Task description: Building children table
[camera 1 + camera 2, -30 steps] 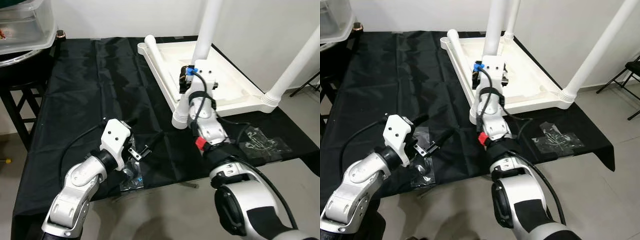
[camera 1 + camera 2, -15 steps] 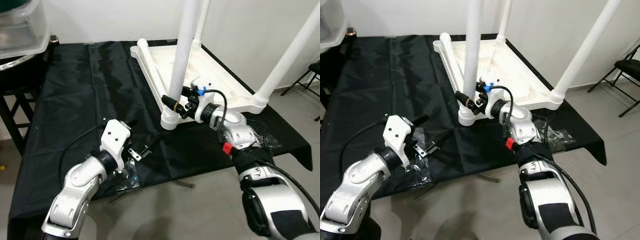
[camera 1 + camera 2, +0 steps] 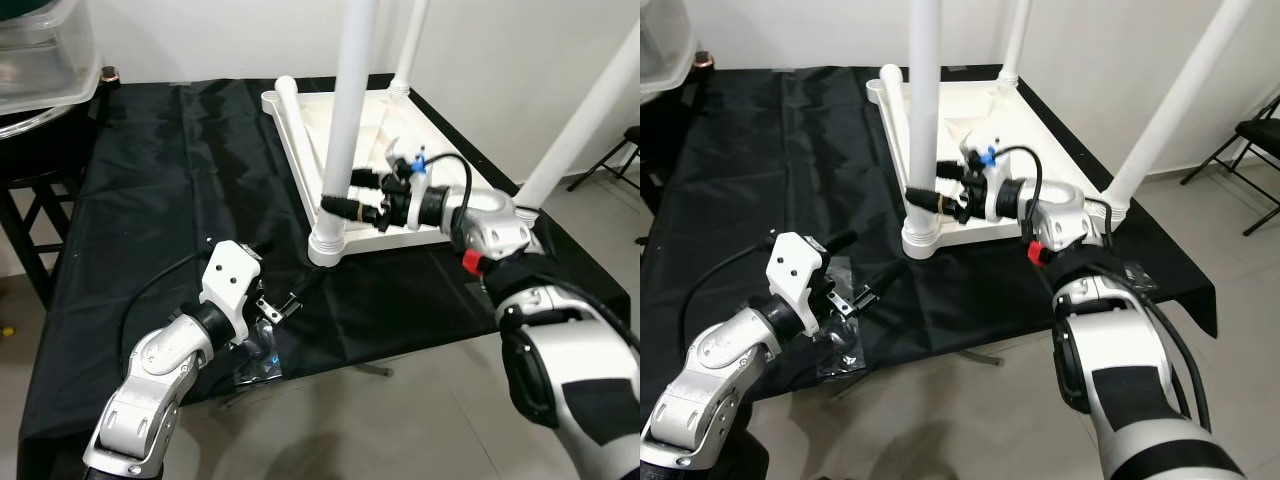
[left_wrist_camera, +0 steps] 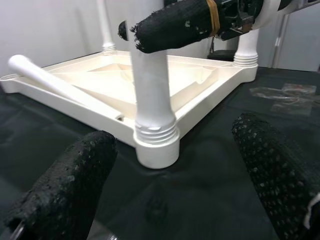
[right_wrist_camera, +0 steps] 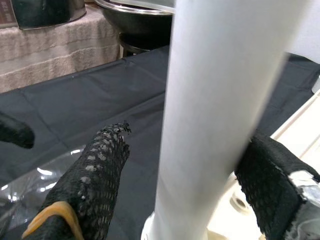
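Swung leftward since before, my right gripper (image 3: pixel 342 206) straddles, apparently unclenched, the stiff, light, slippery white plastic table leg (image 3: pixel 340 120), best grasped low.

The right arm reaches across toward the robot's left, wrist turned sideways, and the right gripper (image 3: pixel 338 204) has its black fingers spread apart. The left arm is bent low in front, its left gripper (image 3: pixel 290 290) held forward with fingers parted.
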{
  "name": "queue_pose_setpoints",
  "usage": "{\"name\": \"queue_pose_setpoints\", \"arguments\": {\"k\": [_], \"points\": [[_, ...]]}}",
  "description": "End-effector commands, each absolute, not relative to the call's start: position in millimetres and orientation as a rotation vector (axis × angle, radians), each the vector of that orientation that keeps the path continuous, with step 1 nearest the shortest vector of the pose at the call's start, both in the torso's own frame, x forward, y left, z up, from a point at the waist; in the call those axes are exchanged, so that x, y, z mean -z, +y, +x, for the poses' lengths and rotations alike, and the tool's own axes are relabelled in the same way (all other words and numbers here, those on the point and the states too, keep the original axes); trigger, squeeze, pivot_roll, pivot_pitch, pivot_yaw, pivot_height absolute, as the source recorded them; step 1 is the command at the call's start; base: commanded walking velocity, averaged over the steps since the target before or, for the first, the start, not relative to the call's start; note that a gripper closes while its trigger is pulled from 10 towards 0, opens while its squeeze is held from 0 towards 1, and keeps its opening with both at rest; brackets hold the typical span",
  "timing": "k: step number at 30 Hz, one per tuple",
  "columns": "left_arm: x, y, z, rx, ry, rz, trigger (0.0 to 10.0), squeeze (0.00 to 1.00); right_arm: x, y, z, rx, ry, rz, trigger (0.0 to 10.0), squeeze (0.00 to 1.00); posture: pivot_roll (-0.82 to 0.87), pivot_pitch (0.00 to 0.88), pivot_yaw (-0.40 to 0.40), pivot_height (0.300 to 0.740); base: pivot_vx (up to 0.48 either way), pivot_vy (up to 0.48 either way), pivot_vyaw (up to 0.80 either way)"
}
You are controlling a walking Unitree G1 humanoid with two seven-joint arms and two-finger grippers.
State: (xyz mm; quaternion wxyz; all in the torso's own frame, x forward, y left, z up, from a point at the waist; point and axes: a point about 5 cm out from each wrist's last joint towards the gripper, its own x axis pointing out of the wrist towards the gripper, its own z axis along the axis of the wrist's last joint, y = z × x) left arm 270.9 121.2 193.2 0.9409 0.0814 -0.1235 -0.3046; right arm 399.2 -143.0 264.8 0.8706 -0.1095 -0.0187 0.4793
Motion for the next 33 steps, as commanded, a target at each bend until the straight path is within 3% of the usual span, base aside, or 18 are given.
{"name": "queue_pose_setpoints", "arguments": {"k": [1, 6, 7, 9, 10, 13, 18, 23, 24, 26, 33], "points": [[-191, 122, 269, 0.626, -0.243, 0.177, 10.0, 0.00, -267, -147, 400, -0.989, -0.050, -0.224, 10.0, 0.00, 0.10, 0.105, -0.086, 0.740, 0.000, 0.000, 0.00], [-191, 122, 269, 0.626, -0.242, 0.180, 10.0, 0.00, -272, -143, 403, -0.959, -0.057, -0.197, 10.0, 0.00, 0.10, 0.112, -0.086, 0.740, 0.000, 0.000, 0.00], [-191, 122, 268, 0.628, -0.242, 0.182, 10.0, 0.00, -270, -139, 402, -0.997, -0.051, -0.182, 6.4, 0.00, 0.10, 0.114, -0.087, 0.740, 0.000, 0.000, 0.00], [-191, 122, 268, 0.628, -0.242, 0.182, 10.0, 0.00, -270, -139, 402, -0.997, -0.051, -0.182, 6.4, 0.00, 0.10, 0.114, -0.087, 0.740, 0.000, 0.000, 0.00], [-191, 122, 268, 0.625, -0.242, 0.176, 10.0, 0.00, -266, -135, 402, -1.022, -0.036, -0.158, 0.0, 0.00, 0.10, 0.116, -0.086, 0.740, 0.000, 0.000, 0.00], [-191, 121, 268, 0.625, -0.240, 0.178, 10.0, 0.00, -258, -129, 399, -1.079, -0.021, -0.151, 0.0, 0.00, 0.11, 0.116, -0.087, 0.740, 0.000, 0.000, 0.00], [-191, 123, 268, 0.620, -0.239, 0.180, 10.0, 0.00, -251, -126, 403, -0.980, -0.026, -0.121, 0.0, 0.00, 0.11, 0.120, -0.088, 0.740, 0.000, 0.000, 0.00], [-190, 123, 268, 0.616, -0.239, 0.177, 10.0, 0.00, -247, -134, 420, -0.473, -0.062, -0.043, 0.0, 0.00, 0.10, 0.120, -0.086, 0.740, 0.000, 0.000, 0.00], [-190, 123, 268, 0.616, -0.239, 0.177, 10.0, 0.00, -247, -134, 420, -0.473, -0.062, -0.043, 0.0, 0.00, 0.10, 0.120, -0.086, 0.740, 0.000, 0.000, 0.00], [-190, 122, 271, 0.622, -0.240, 0.175, 10.0, 0.00, -240, -134, 423, -0.110, -0.080, 0.026, 0.0, 0.00, 0.09, 0.119, -0.077, 0.740, 0.000, 0.000, 0.00], [-191, 120, 271, 0.628, -0.243, 0.173, 10.0, 0.00, -232, -112, 413, 0.177, -0.101, 0.083, 0.0, 0.00, 0.10, 0.119, -0.079, 0.740, 0.000, 0.000, 0.00]]}}
